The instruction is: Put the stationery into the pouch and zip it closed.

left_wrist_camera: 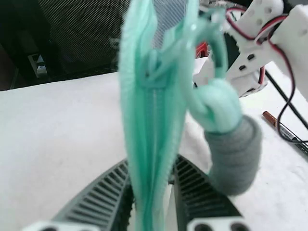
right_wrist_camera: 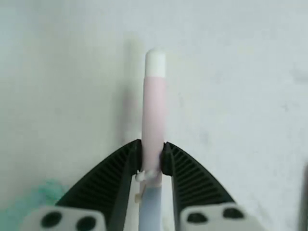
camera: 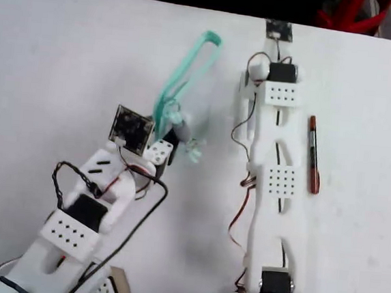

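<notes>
Shows left gripper (left_wrist_camera: 151, 192) clamped on the zipper edge, likely the firmest hold, of a limp, light mint-green mesh pouch (left_wrist_camera: 154, 96), right gripper (right_wrist_camera: 151, 159) pinching a stiff, likely slippery pink-and-white pen (right_wrist_camera: 155, 106) between its jaws.

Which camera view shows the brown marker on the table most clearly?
The high view: the brown marker lies whole on the table, with nothing over it. The left wrist view catches one end of it, partly behind a cable.

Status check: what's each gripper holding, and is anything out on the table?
Left gripper shut on the pouch. Right gripper shut on a pink pen. Brown pen lies loose on the table.
</notes>
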`<act>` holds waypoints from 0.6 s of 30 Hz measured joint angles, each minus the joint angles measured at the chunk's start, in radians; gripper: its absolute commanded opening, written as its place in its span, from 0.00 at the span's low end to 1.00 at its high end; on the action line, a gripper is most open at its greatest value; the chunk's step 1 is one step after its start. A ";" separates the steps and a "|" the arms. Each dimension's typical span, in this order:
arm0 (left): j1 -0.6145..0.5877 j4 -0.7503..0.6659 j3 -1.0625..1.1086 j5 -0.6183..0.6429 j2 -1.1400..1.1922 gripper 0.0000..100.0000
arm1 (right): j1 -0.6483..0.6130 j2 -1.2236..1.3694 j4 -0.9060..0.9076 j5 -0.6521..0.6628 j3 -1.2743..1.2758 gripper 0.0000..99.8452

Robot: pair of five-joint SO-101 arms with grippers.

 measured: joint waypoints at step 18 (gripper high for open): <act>0.000 0.000 0.000 0.000 0.000 0.10 | 0.035 -0.658 0.107 0.003 0.279 0.02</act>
